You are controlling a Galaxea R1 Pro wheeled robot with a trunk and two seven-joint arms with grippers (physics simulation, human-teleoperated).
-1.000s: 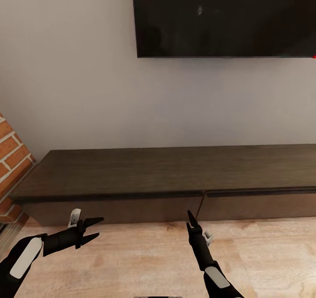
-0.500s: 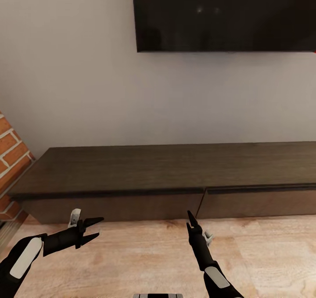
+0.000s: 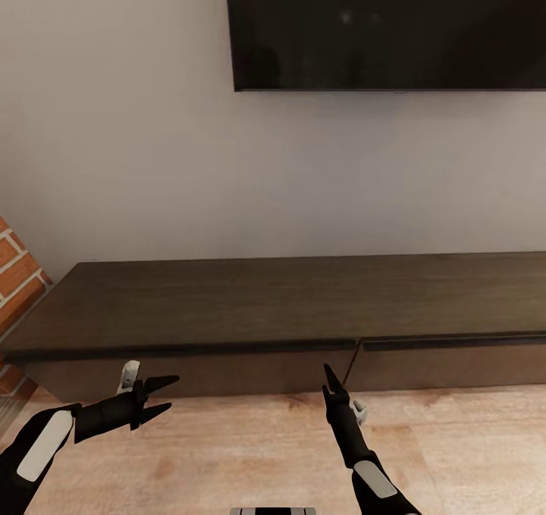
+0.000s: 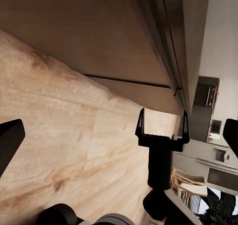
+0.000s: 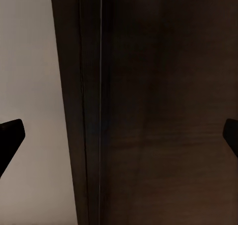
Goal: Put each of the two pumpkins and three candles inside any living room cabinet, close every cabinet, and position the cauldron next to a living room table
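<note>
The cabinet (image 3: 250, 303) is a long low dark-brown unit against the wall, and both of its drawer fronts (image 3: 205, 375) are shut. Its top is bare. My left gripper (image 3: 162, 394) hangs open over the wood floor, just in front of the left drawer. My right gripper (image 3: 331, 379) is open too and points at the seam between the drawers; the left wrist view shows its two spread fingers (image 4: 140, 128). The right wrist view looks close along the cabinet's dark front (image 5: 148, 111). The pumpkins, candles and cauldron are out of view.
A large black TV (image 3: 387, 29) hangs on the grey wall above the cabinet. A brick wall corner (image 3: 17, 284) stands at the left end. Light wood floor (image 3: 250, 447) lies below my arms. Kitchen appliances (image 4: 208, 98) show far off past the cabinet's end.
The whole head view has shifted a little, with the cabinet lower and the brick corner further left, so the camera moved. Both grippers hold the same pose.
</note>
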